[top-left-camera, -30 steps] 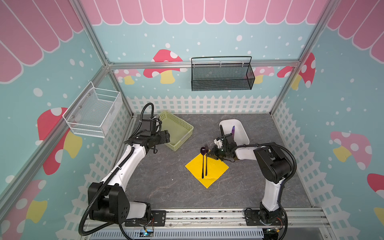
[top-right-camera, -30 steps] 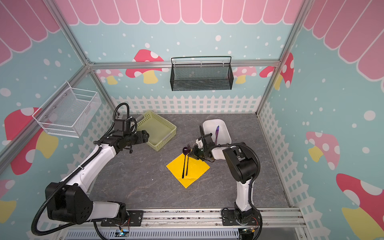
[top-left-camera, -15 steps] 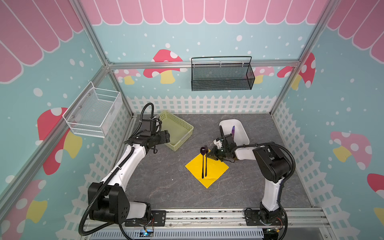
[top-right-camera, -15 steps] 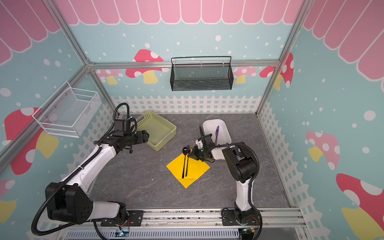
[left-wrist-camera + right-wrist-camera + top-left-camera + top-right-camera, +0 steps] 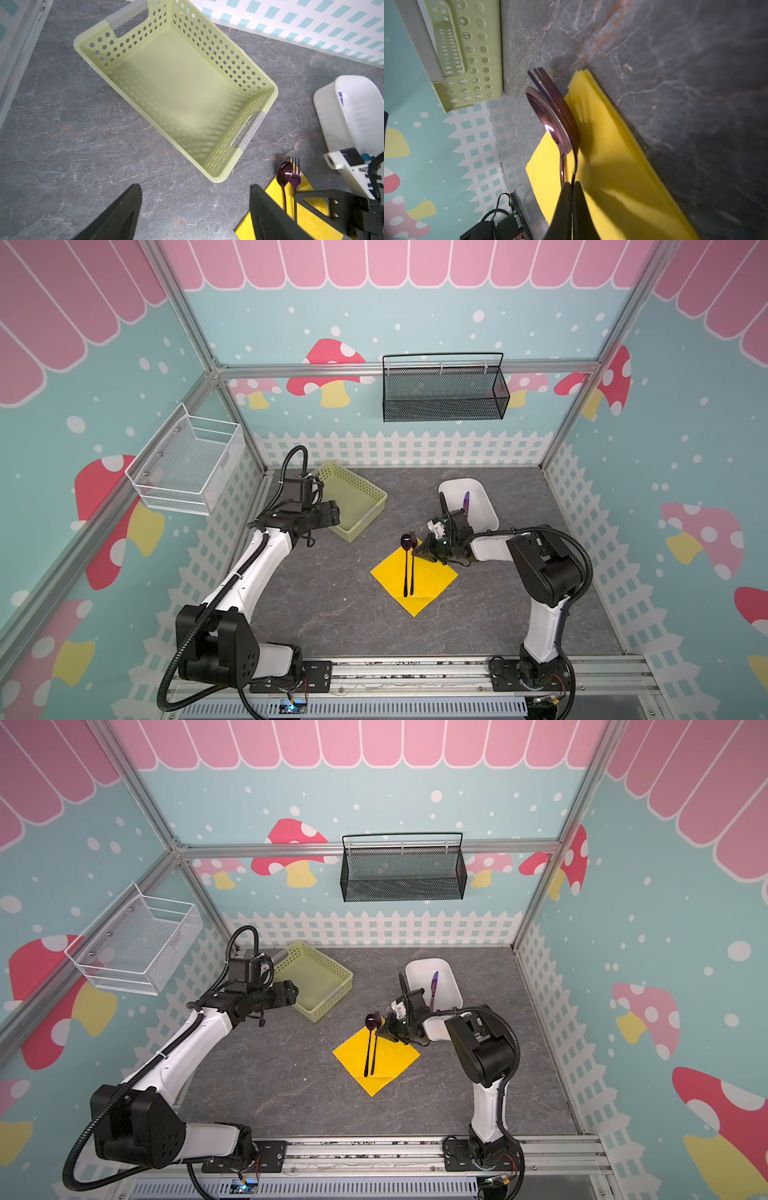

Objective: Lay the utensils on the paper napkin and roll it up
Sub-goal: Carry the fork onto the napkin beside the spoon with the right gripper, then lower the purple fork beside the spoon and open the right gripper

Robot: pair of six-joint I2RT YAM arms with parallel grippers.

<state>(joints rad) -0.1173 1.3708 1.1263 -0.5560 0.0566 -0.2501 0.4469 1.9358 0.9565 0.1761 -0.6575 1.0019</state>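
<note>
Toward the back left corner of the table [image 5: 332,605], the left hand [image 5: 332,515] hangs well above the surface with its two fingers spread wide apart, gripping nothing. In the left wrist view grey table shows in the gap between them. Just past its fingertips stands the pale green basket [image 5: 371,519], set askew to the table's edges.

Near the middle of the table the paper napkin [image 5: 432,580] lies flat, with one corner pointing at the back edge and the opposite one at the front edge. On it the spoon [image 5: 405,564] and the fork [image 5: 412,564] lie close side by side, spoon on the left. Their handles run toward the front edge, and their heads reach past the napkin's back corner onto the table.

The right hand [image 5: 420,553] reaches in low from the right over the napkin's back right edge. Its fingertips are pressed together right at the fork's handle. In the right wrist view the handle runs into the seam between them, but I cannot tell whether it is pinched or only touched.

Behind that hand, toward the back edge, a white tub [image 5: 482,489] holds the knife [image 5: 466,502], well apart from the napkin.
</note>
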